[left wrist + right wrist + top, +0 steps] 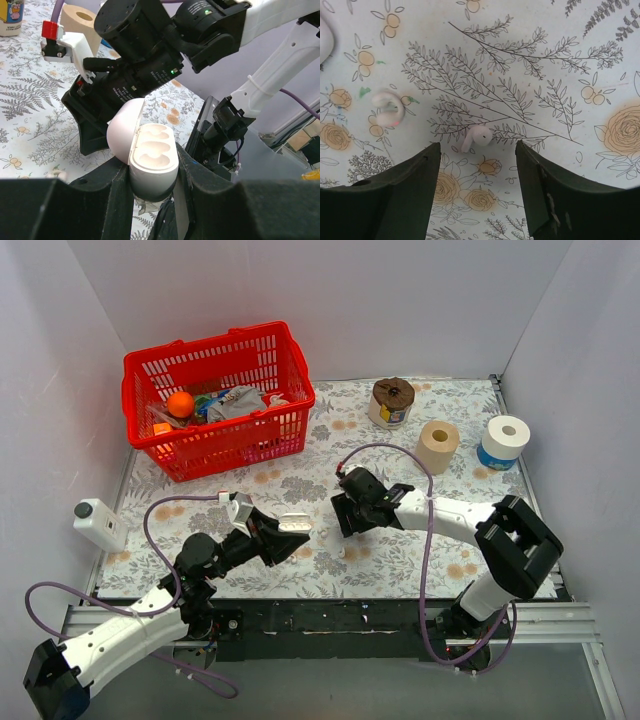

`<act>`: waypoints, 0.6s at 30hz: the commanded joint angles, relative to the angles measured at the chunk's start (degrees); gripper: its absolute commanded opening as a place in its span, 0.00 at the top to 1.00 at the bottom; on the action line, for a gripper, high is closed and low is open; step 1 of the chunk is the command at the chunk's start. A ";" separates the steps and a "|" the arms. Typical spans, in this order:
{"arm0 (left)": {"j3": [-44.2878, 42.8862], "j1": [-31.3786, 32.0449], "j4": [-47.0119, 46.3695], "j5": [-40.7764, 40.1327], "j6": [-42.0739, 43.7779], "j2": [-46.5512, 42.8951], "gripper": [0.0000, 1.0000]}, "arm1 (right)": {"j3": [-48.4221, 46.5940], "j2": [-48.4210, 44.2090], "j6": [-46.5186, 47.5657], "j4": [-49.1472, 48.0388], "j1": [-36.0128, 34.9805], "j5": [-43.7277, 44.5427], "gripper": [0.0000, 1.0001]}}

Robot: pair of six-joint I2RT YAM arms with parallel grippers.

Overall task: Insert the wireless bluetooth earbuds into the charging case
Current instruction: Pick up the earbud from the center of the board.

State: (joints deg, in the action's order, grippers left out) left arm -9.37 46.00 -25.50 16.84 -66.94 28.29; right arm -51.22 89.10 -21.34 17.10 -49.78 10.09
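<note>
My left gripper (152,176) is shut on the white charging case (152,156), held off the table. The case's lid (124,134) is swung open and both sockets show empty. In the top view the case (293,525) sits just left of my right gripper (343,522). The right gripper (477,152) is open, hanging low over the flowered cloth. One white earbud (477,137) lies on the cloth just ahead of the gap between its fingers, touching neither. A second earbud (387,108), blurred, lies further left on the cloth.
A red basket (220,400) holding several items stands at the back left. Three rolls stand at the back right: a brown one (392,400), a tan one (437,445) and a white-and-blue one (503,440). A white box-like device (98,523) sits at the left edge.
</note>
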 commanded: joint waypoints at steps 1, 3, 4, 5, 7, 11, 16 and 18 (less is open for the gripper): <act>-1.53 0.41 0.18 -1.46 0.05 -0.96 1.00 | -1.95 2.04 -5.81 -0.23 1.18 1.07 0.33; -1.53 0.32 0.18 -1.63 -0.04 -0.96 1.00 | -1.95 2.83 -7.56 -0.32 1.35 1.42 0.34; -1.53 0.41 0.10 -1.64 0.05 -0.79 1.00 | -1.78 3.01 -8.01 -0.75 1.35 1.25 0.34; -1.62 0.32 0.01 -1.64 0.05 -0.70 1.00 | -1.78 3.36 -8.27 -0.84 1.35 1.16 0.34; -1.62 0.32 -0.17 -1.64 0.05 -0.52 1.00 | -1.69 3.80 -8.89 -1.11 1.26 0.81 0.36; -1.45 0.41 -0.52 -1.63 0.05 -0.26 1.00 | -1.95 5.20 -8.89 -1.46 1.35 0.20 0.39; -1.44 0.41 -0.34 -1.72 -0.04 -0.34 1.00 | -1.69 5.91 -8.98 -1.55 1.35 -0.33 0.45; -1.45 0.41 -0.43 -1.72 -0.12 -0.34 1.00 | -1.34 6.09 -9.07 -1.63 1.35 -0.42 0.48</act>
State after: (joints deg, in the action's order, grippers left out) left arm -9.37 46.24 -25.47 15.77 -66.98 28.08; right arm -52.12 93.43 -28.80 16.05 -48.40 10.59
